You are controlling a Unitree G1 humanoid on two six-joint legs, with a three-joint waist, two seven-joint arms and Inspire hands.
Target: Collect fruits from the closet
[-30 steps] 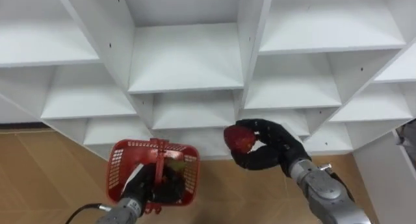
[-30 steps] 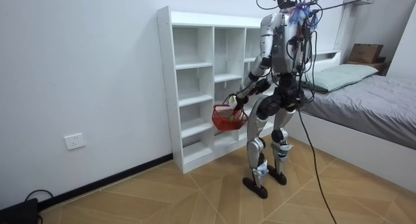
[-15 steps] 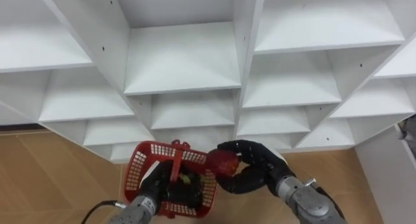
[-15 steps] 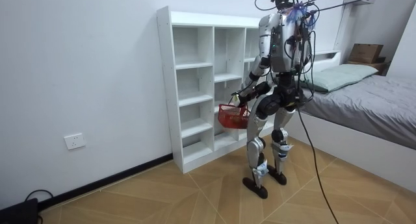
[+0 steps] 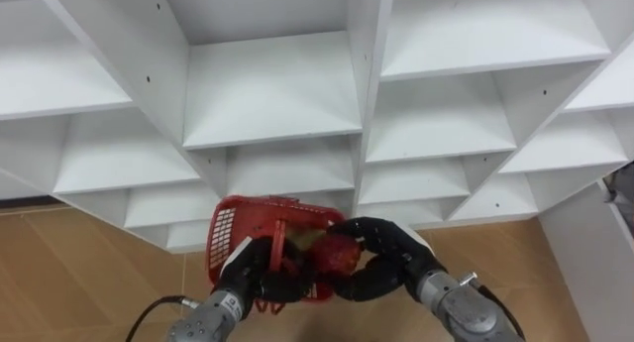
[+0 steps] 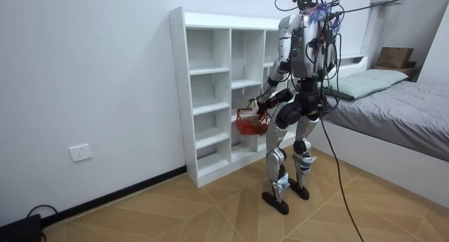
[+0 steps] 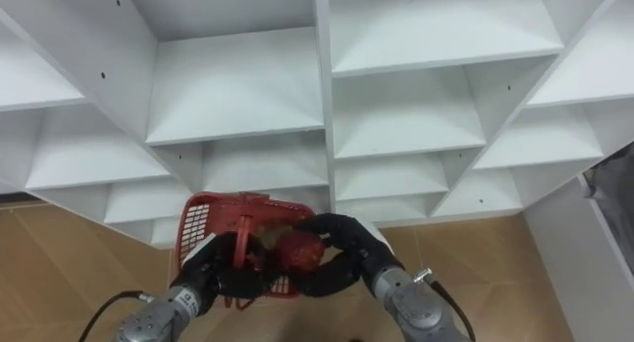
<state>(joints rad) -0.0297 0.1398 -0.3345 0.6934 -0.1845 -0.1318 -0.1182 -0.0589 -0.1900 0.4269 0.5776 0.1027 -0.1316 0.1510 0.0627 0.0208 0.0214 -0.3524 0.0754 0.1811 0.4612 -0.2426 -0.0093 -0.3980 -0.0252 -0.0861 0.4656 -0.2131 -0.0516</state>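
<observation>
My left hand (image 5: 256, 273) is curled round the handle of a red mesh basket (image 5: 230, 231), held low in front of the white closet (image 5: 272, 89). A round red fruit (image 5: 338, 253) sits in my right hand (image 5: 388, 263), whose fingers wrap it from the right. Fruit and hand are over the basket's right rim. In the right eye view the fruit (image 7: 300, 250) lies between the left hand (image 7: 220, 267) and the right hand (image 7: 349, 247), above the basket (image 7: 201, 221). Darker items lie inside the basket, mostly hidden. In the room view the basket (image 6: 250, 121) hangs at hip height.
The closet's compartments (image 7: 416, 109) ahead of me are bare white shelves. Wooden floor (image 5: 89, 273) lies below. In the room view the robot stands facing the closet (image 6: 210, 95), with a bed (image 6: 393, 109) at the room view's right.
The basket has moved right and up toward my right hand. The right hand has brought the red fruit down and left until it is over the basket's right rim.
</observation>
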